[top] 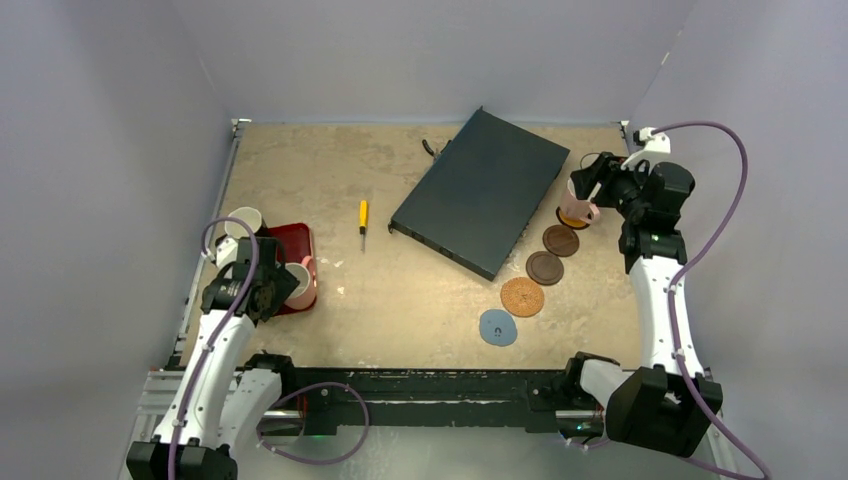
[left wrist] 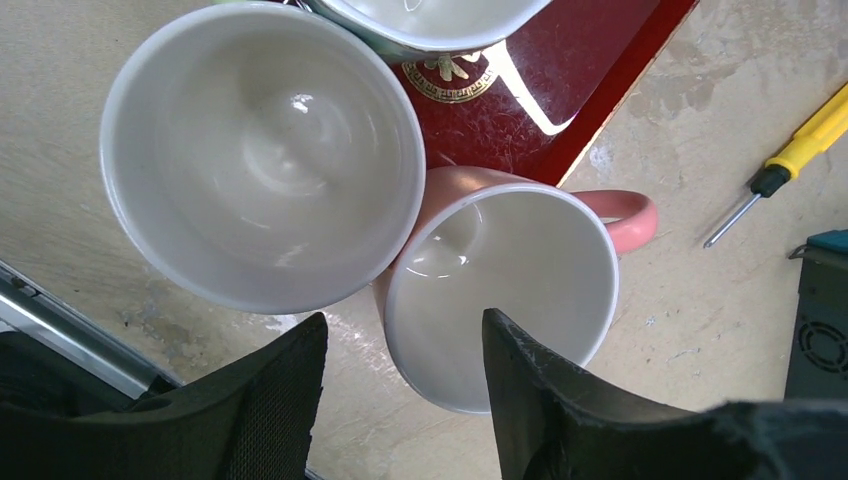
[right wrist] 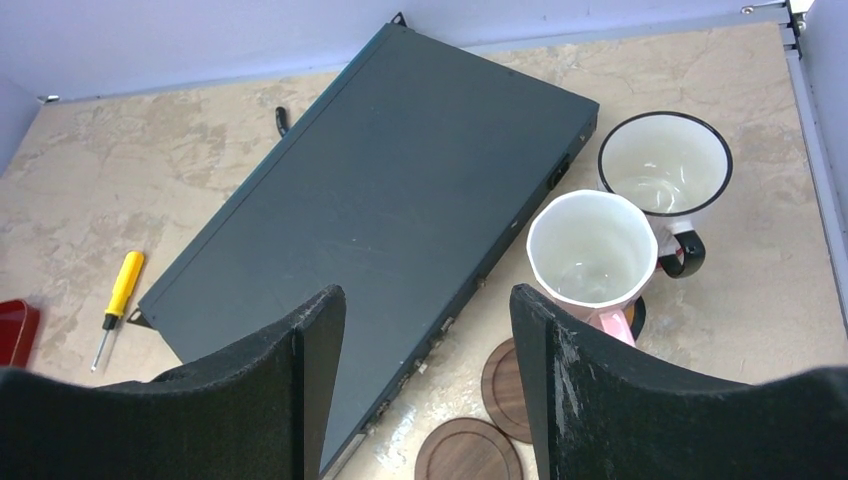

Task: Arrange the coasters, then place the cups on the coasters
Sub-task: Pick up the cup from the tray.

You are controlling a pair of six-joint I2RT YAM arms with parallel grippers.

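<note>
i see left gripper [left wrist: 402,320] half open, empty; pink cup [left wrist: 500,290] near rim between fingers, handle far side. right gripper [right wrist: 428,295] open, empty.

**Odds and ends on the table**

A dark flat box [top: 483,190] lies askew at the far centre-right of the beige table [top: 400,300]. A yellow-handled screwdriver [top: 363,217] lies left of it, apart. A dark red tray [top: 293,243] with a gold emblem sits at the left.
</note>
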